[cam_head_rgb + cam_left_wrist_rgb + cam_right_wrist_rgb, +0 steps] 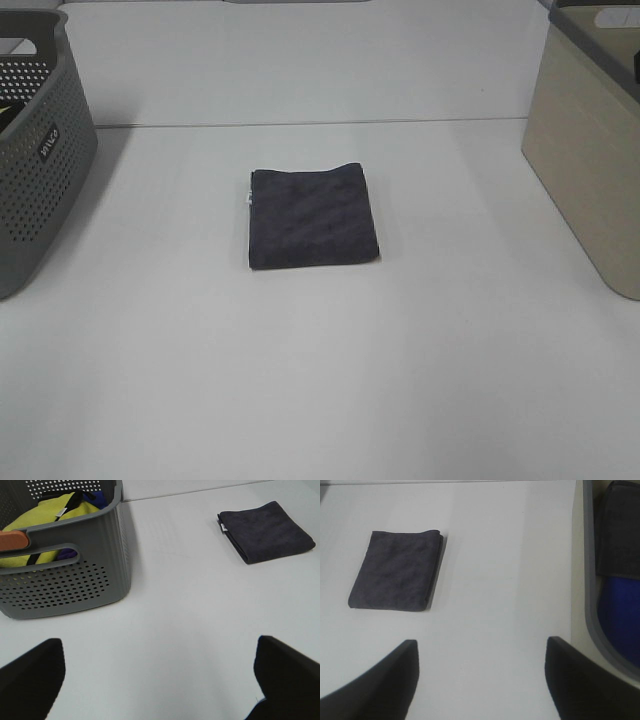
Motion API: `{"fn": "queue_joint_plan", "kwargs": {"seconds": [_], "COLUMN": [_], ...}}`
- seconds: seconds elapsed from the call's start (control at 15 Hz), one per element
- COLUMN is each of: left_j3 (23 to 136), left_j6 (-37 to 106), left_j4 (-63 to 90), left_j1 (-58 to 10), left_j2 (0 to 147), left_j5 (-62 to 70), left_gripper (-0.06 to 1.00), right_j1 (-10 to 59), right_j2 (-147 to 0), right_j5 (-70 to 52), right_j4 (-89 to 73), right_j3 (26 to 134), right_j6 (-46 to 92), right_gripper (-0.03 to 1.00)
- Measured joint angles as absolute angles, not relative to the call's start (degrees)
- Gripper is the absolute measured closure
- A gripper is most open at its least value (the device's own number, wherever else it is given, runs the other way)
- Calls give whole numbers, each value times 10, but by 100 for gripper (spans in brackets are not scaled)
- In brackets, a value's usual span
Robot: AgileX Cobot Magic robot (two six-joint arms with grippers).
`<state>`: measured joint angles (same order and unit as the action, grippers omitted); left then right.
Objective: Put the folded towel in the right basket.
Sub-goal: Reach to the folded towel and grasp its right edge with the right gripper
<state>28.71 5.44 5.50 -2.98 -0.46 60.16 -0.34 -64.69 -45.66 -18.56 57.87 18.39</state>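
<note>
A folded dark grey towel lies flat on the white table at its middle. It also shows in the left wrist view and in the right wrist view. The right basket is beige with a grey rim and stands at the table's right edge; the right wrist view shows its rim with dark and blue cloths inside. My left gripper is open and empty, far from the towel, near the left basket. My right gripper is open and empty, between the towel and the right basket. Neither arm shows in the exterior view.
A grey perforated basket stands at the table's left edge; the left wrist view shows its wall with yellow and blue cloths inside. The table's far edge runs behind the towel.
</note>
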Motion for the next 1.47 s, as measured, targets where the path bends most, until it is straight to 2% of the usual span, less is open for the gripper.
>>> {"fn": "queue_joint_plan", "kwargs": {"seconds": [0.27,0.47,0.73,1.27,1.47], "left_j3": [287,287,287,287,287], "left_j6": [54,54,54,54,54], "left_j4": [55,55,55,55,55], "left_j1": [-30,-30,-30,-30,-30], "left_j2": [-5,-5,-5,-5,-5], "left_j5": [602,602,602,602,602], "left_gripper": [-3,-3,-3,-3,-3], "right_j1": [-3,72,138,139,139], "right_j2": [-780,-874,-965,-1180,-1247], "right_j5": [-493,-508,-519,-584,-604], "right_j4": [-190,-180,-182,-268,-303], "right_j3": [690,779,833,939,974], "right_j6": [197,198,172,171,188], "right_gripper": [29,29,29,29,24]}}
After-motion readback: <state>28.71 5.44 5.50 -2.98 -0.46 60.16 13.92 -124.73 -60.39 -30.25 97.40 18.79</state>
